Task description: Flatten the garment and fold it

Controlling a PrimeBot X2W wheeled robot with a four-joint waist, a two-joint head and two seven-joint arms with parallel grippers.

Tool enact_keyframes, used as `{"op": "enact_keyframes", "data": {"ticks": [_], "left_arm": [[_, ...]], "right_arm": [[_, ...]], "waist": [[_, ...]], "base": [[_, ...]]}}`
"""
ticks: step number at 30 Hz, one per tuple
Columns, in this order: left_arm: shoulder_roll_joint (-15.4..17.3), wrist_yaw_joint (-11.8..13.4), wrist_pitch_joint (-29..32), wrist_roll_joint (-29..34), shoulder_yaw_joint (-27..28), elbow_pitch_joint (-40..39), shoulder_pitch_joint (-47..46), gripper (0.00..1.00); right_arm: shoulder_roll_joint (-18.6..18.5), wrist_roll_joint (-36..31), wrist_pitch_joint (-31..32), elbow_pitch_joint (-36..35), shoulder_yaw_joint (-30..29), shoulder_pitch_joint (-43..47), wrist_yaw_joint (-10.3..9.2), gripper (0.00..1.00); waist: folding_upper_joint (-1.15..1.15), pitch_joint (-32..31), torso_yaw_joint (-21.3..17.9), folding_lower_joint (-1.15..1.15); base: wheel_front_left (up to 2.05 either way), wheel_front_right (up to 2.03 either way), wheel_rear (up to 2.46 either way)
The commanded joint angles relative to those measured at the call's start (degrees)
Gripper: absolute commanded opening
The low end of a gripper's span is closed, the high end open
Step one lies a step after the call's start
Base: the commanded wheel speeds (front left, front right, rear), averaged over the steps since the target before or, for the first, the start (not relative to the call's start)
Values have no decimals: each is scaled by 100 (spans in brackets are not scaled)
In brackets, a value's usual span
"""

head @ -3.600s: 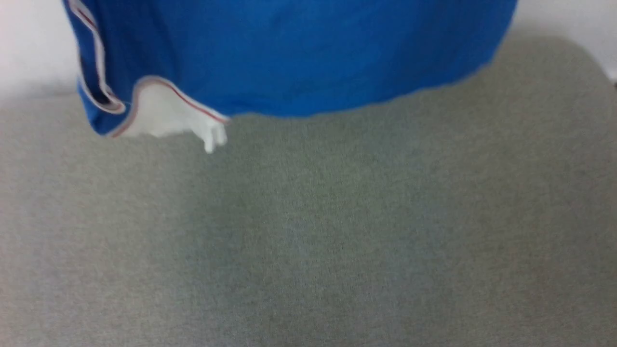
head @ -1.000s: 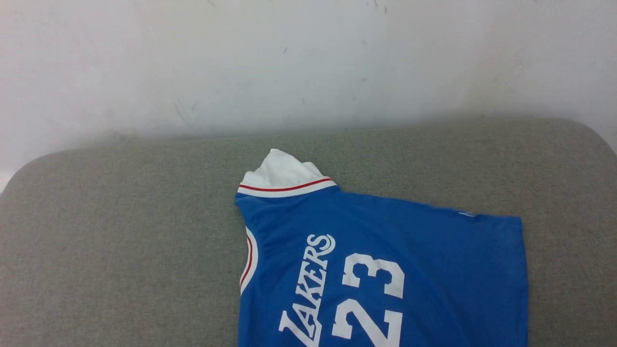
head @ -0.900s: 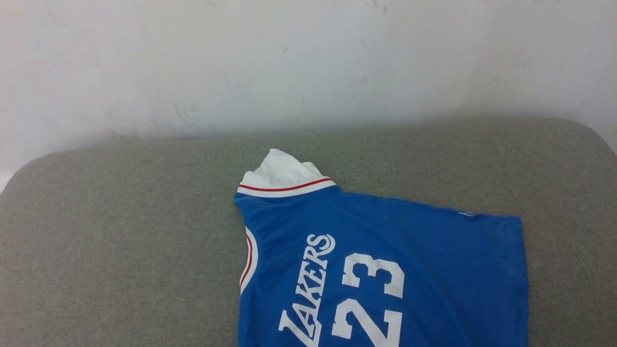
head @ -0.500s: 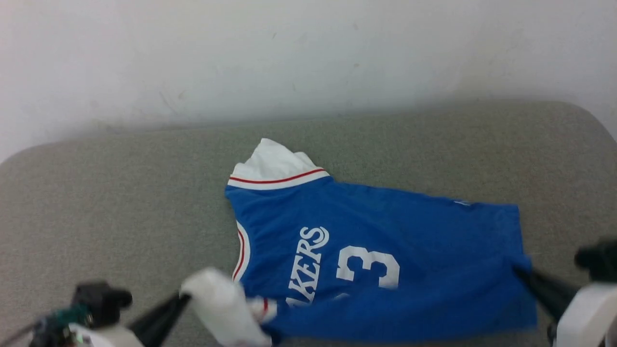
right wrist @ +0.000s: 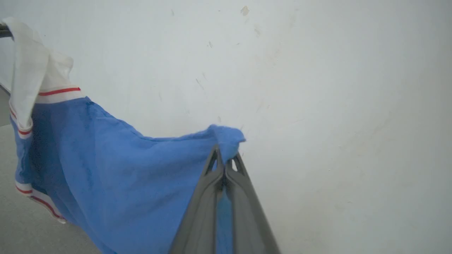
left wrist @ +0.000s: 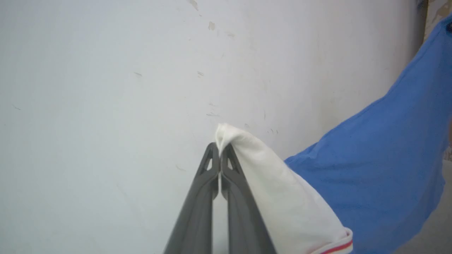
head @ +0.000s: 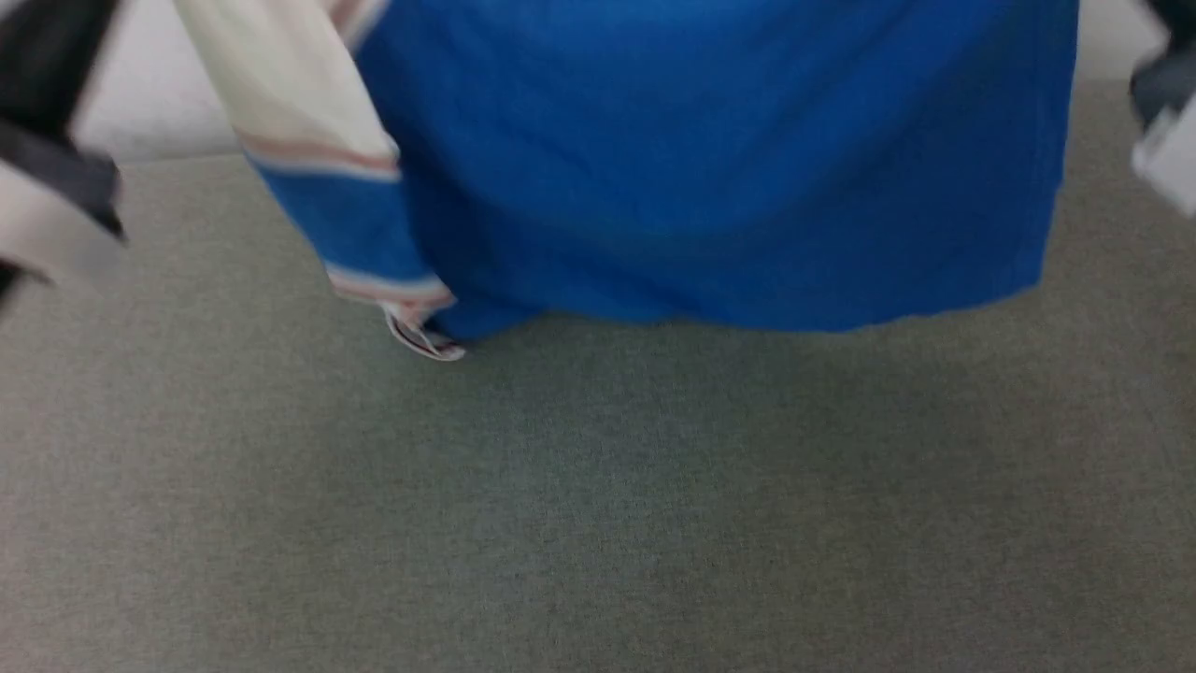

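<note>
The royal-blue garment (head: 710, 159) hangs in the air above the grey surface, stretched between both arms; its lettering is hidden. In the left wrist view my left gripper (left wrist: 220, 150) is shut on the tip of a white sleeve (left wrist: 282, 197). Over in the right wrist view, my right gripper (right wrist: 224, 155) is pinched shut on a blue corner of the garment (right wrist: 134, 176). The white sleeve with red-and-white trim (head: 299, 103) dangles at the upper left of the head view, and the blue hem (head: 747, 318) hangs just above the surface.
A grey fabric-covered surface (head: 598, 505) spreads beneath the hanging cloth. A pale scuffed wall (left wrist: 106, 88) stands behind it. Blurred parts of my arms show at the left edge (head: 47, 187) and the right edge (head: 1163, 131) of the head view.
The garment, which lay flat with its lettering up, has been taken by both grippers and lifted off the surface; the head view has also shifted downward.
</note>
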Motion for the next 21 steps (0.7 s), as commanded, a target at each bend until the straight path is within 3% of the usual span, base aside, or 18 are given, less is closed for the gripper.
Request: {"op": "enact_keyframes", "data": {"ticks": [1,6,10,15,21], "left_arm": [[-178,-90,53,141,129,230,-510,0],[-702,-446,309,687,255,1137,-2212,0],[-1012,-643,323,1087,242,1698,-3160,0],[-1483,-875,168,1606,170,2537,-4353,0],[-1868,-1165,-256,1905,98,3107,-5157,0]], "right_arm": [[107,-81,-110,381,115,-499,-5,0],[390,-452,-526,1755,270,-2040,-5,0],[573,-776,-895,2450,284,-2801,-5,0],[857,-1314,-1602,3486,310,-3858,-5,0],[904,-1684,-2287,4299,687,-4602,-5,0]], "waist": [[0,589,-91,-2],[0,1151,-152,-2],[0,1486,-199,-2],[0,1933,-294,-2],[0,2469,-337,-2]], "base": [[0,0,0],[0,0,0],[0,0,0],[0,0,0],[0,0,0]]}}
